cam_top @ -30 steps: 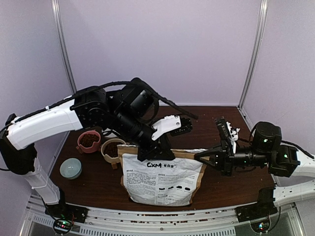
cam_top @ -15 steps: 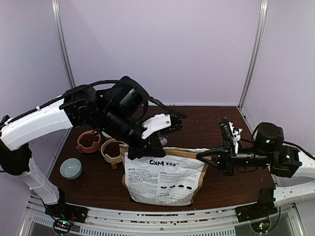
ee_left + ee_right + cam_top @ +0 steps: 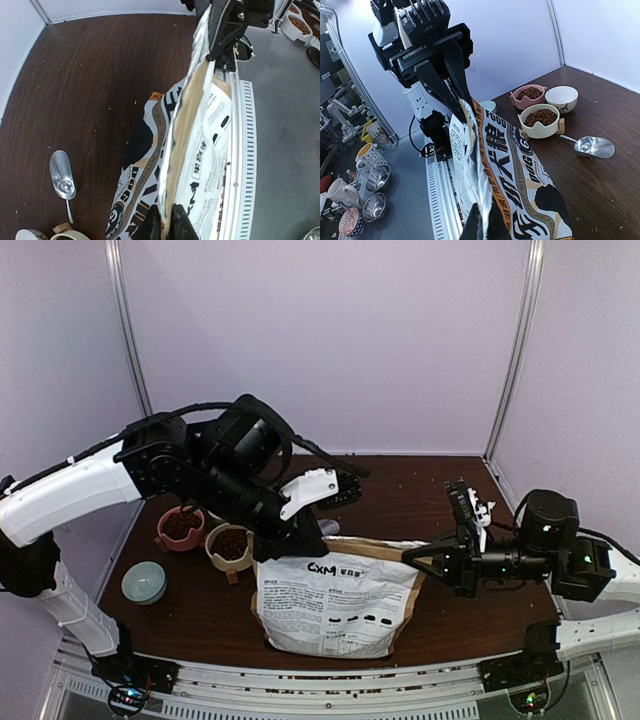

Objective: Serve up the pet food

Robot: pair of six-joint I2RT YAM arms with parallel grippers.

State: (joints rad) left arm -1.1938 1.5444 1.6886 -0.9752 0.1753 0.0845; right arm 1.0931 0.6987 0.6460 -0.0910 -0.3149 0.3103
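The pet food, reddish-brown kibble, fills a beige bowl [image 3: 230, 542] and a pink bowl [image 3: 181, 526] at the table's left; both show in the right wrist view, beige [image 3: 541, 117] and pink [image 3: 529, 93]. The CXM bag [image 3: 335, 595] stands at the front middle. My left gripper [image 3: 290, 550] is shut on the bag's top edge, in from the left corner, as seen in the left wrist view [image 3: 166, 225]. My right gripper [image 3: 420, 562] is shut on the top right corner, as seen in the right wrist view [image 3: 481, 227]. The bag's top edge is stretched between them, its mouth closed flat.
A silver scoop [image 3: 592, 146] lies empty on the table behind the bag, also in the left wrist view [image 3: 63, 176]. A teal bowl [image 3: 144, 582] sits at the front left. A white bowl [image 3: 562, 95] stands behind the beige one. The table's front rail [image 3: 330, 680] runs just below the bag.
My left arm has swung left, still holding the bag's top edge. The bag has shifted slightly right. My right arm has barely moved.
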